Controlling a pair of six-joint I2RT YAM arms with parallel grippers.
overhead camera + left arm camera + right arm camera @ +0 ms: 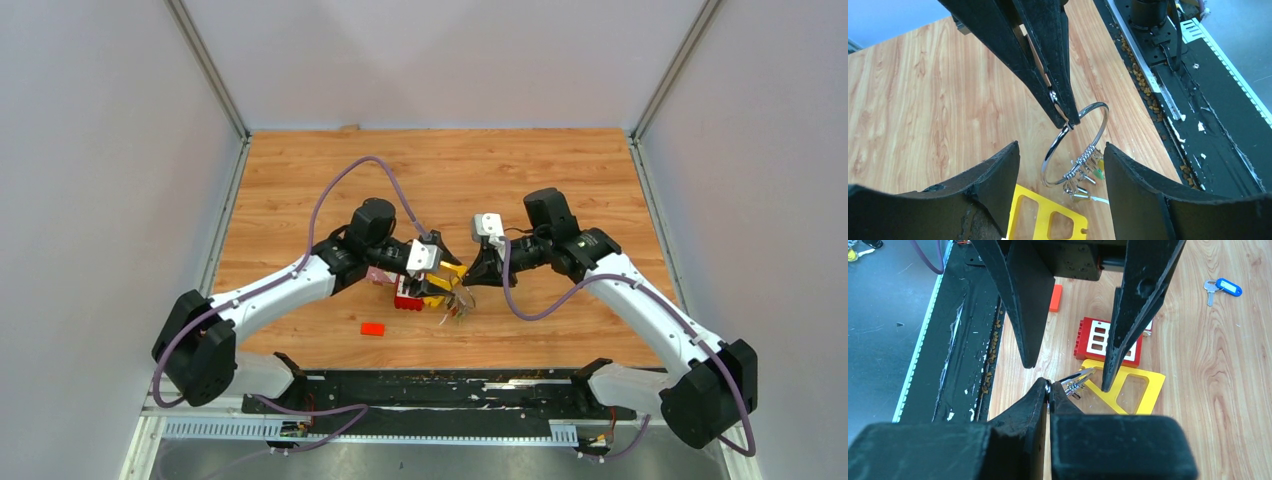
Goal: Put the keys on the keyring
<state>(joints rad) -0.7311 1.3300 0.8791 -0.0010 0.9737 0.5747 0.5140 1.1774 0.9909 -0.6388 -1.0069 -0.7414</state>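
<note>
One wooden counter [500, 170] lies under the left arm [270, 285] and right arm [640, 290], which both bend in and meet at the middle. We see the right tool [1049, 389] pinching the thin round silver wire keyring [1053, 150], held up off the counter. The left tool [1060, 150] stands open around it. Some small silver keys [1083, 167] hang on it. A blue-headed key [1227, 287] lies apart, not yet on.

From above, the keys [457, 310] are a glinting tangle too small to separate. The left wrist view's bottom edge cuts off the yellow frame [1045, 220]. In the right wrist view the right hand [1049, 388] hides most of the keyring [1079, 376]
</note>
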